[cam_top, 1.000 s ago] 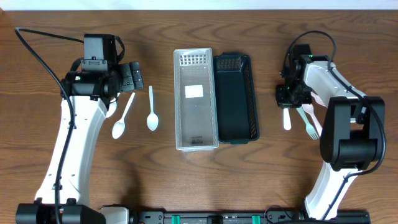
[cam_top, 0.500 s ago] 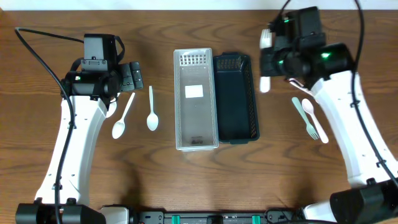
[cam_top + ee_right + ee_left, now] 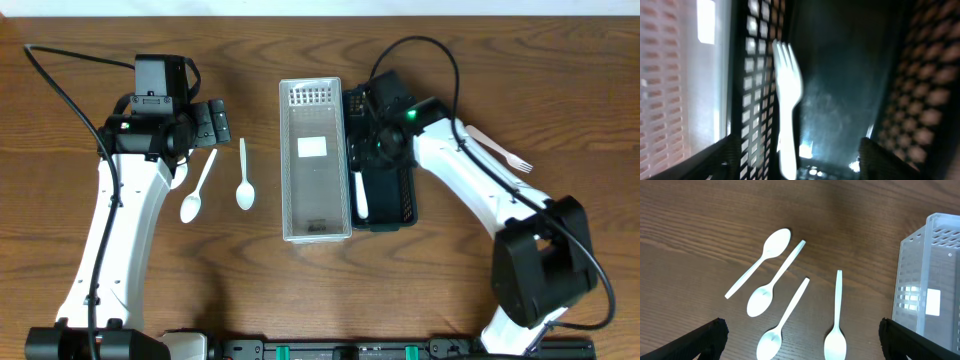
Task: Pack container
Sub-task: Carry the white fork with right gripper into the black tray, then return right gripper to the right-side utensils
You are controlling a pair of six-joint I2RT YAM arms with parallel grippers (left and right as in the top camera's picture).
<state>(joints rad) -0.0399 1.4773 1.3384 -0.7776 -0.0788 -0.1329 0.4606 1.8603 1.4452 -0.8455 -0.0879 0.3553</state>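
A white container [image 3: 288, 170] and a black container [image 3: 407, 150] stand side by side mid-table. My right gripper [image 3: 372, 150] hovers over the black container [image 3: 840, 75], open. A white fork [image 3: 787, 100] lies inside against the left wall, free of both fingers; the fork [image 3: 360, 196] also shows from above. My left gripper [image 3: 212, 122] is open above several white spoons [image 3: 772, 287]. Three spoons [image 3: 197, 186] show in the overhead view.
Another fork [image 3: 502, 149] lies on the wooden table to the right of the black container. The white container's perforated wall [image 3: 927, 287] stands at the right edge of the left wrist view, close to the nearest spoon [image 3: 836, 330].
My right arm swung from the table's right side to over the black container, carrying a white fork. Its jaws have opened and the fork now lies in the container. The left arm stayed still.
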